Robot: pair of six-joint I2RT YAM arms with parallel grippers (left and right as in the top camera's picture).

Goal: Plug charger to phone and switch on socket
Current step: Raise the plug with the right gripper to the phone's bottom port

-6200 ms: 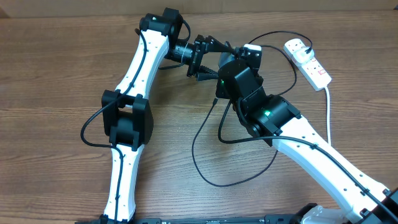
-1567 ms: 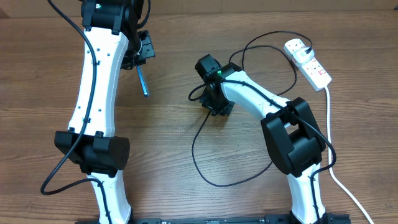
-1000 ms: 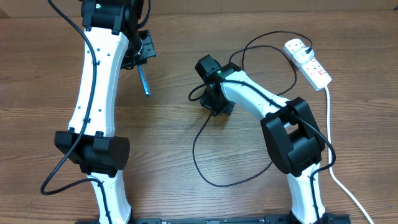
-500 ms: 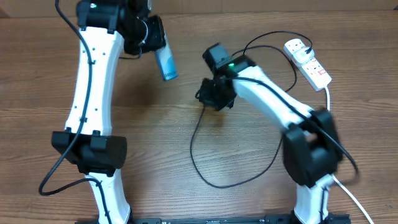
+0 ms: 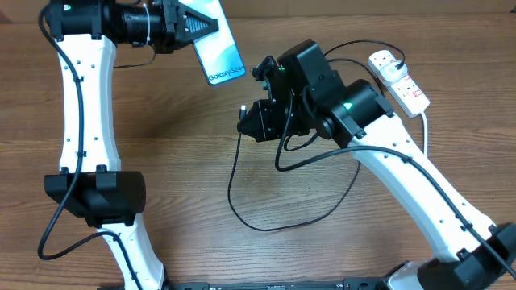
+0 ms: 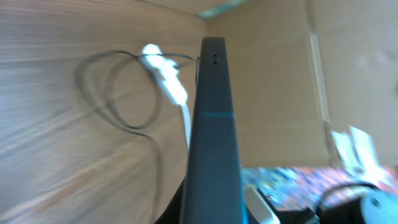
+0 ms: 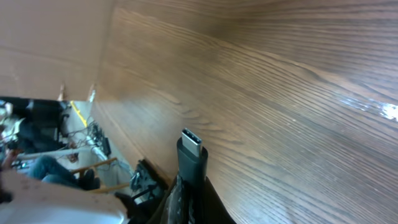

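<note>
Pinching the charger (image 7: 191, 151), right hand (image 5: 251, 119) looks sharp; left hand (image 5: 196, 26) clamps top-cropped phone (image 5: 222, 48).

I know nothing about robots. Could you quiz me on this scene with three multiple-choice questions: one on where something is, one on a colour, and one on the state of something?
1. Where does the socket lie?
A far right; B near left; C centre.
2. What colour is the charger cable?
A white; B black; C red.
3. How does the charger tip stand to the phone?
A plugged into it; B held up, apart from it; C lying flat under it.

Answers:
1 A: the overhead view shows it at the far right.
2 B: the thin loop on the wood is black.
3 B: bare wood shows between the tip and the phone.
</note>
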